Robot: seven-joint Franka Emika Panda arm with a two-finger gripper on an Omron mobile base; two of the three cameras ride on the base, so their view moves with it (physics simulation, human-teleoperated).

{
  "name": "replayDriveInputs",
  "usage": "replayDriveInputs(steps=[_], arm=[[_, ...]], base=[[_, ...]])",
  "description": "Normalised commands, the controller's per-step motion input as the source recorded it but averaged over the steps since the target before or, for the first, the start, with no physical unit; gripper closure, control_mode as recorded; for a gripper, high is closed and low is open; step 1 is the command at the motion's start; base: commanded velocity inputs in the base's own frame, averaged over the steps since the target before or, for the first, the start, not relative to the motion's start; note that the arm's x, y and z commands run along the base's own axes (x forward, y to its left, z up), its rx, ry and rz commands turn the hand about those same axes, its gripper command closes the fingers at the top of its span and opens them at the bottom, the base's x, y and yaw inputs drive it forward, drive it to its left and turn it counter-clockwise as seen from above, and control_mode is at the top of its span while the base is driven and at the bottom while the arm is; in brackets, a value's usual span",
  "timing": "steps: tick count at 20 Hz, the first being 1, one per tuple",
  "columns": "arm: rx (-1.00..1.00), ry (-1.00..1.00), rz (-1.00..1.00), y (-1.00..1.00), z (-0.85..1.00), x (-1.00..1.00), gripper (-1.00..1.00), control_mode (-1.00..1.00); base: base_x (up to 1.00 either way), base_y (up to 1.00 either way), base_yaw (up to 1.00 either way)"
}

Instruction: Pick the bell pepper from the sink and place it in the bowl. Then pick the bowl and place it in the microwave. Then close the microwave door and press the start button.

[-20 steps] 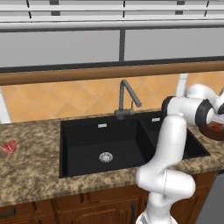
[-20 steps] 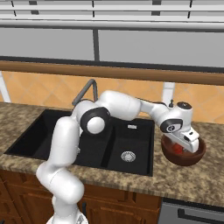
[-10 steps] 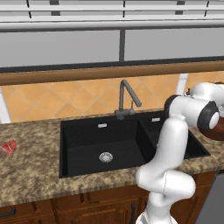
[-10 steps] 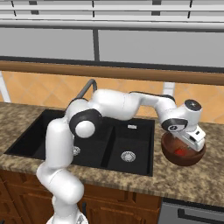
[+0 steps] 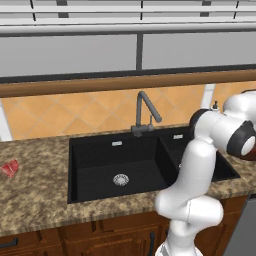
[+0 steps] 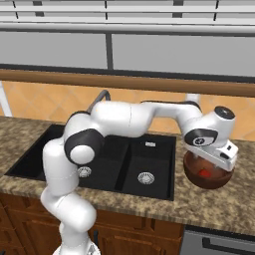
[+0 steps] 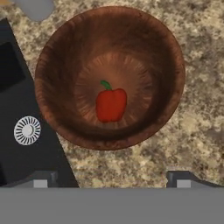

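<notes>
The red bell pepper (image 7: pixel 111 104) lies on the bottom of the dark brown bowl (image 7: pixel 57 65), which stands on the speckled counter just right of the black sink (image 7: pixel 17 109). My gripper (image 7: pixel 113 179) hangs above the bowl, open, its tips wide apart with nothing between them. In the right base view the gripper (image 6: pixel 219 158) sits right over the bowl (image 6: pixel 195 175), and the bell pepper (image 6: pixel 204 173) shows as a red spot inside. The sink (image 5: pixel 120 160) holds no pepper. The microwave and its door are out of view.
A grey bent-neck faucet (image 5: pixel 145 112) stands behind the sink. A flat pinkish-red thing (image 5: pixel 10 167) lies on the counter far left. The narrow basin's drain (image 7: pixel 27 130) is close to the bowl. A tiled wall and wooden ledge (image 6: pixel 149 82) run behind.
The jaws have spread wide and let go of the bell pepper, which now rests in the bowl. The hand has lifted slightly and shifted right over the bowl.
</notes>
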Motion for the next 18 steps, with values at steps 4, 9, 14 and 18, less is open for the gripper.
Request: replayDriveInputs(steps=[4,9,14,18], arm=[[0.00,0.15,0.28,0.54,0.06,-0.09,-1.00,-1.00],[0.00,0.03,0.12,0.76,0.00,0.00,-1.00,-1.00],[-0.02,0.00,0.04,0.47,-0.10,0.16,-1.00,-1.00],[0.00,0.01,0.03,0.00,-0.08,0.62,-1.00,-1.00]], base=[[0.00,0.00,0.00],[0.00,0.00,0.00],[0.00,0.00,0.00],[0.00,0.00,0.00]])
